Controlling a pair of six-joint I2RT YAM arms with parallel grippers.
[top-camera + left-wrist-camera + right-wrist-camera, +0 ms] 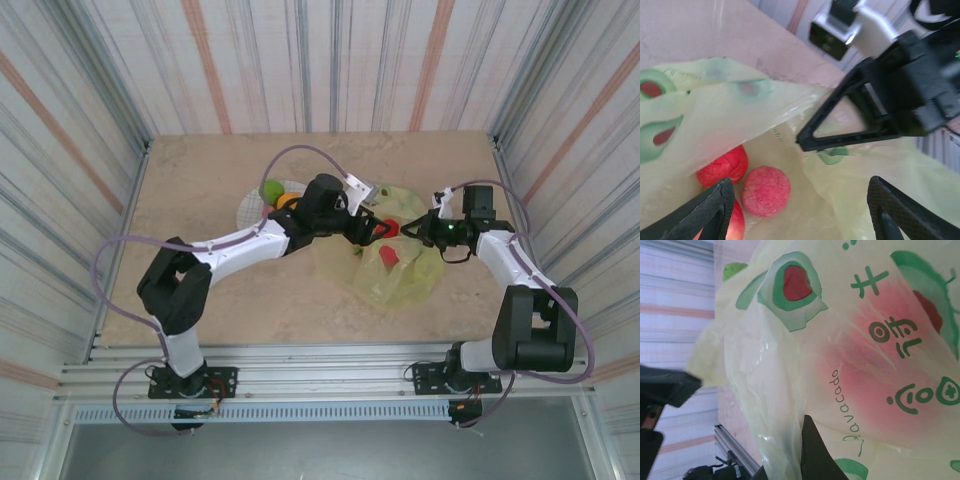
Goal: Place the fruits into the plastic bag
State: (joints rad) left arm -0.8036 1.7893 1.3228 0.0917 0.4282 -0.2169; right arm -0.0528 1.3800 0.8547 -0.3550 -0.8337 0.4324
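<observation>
Thin yellow-green plastic bag [405, 275] lies right of centre. My right gripper [424, 229] is clamped on the rim at its 1 o'clock. Left gripper [801, 197] gapes empty over the mouth. Red toy fruits [766, 191] are inside. Round green fruit [270, 188] and orange fruit [288, 201] wait on the white plate [248, 208], 10 o'clock.

Left arm [240, 245], right arm [505, 258]: white links, black joints and bases. Grey-purple cables [103, 275] loop off both. Black triangular-frame fingers [850, 137]; green light on right wrist.
</observation>
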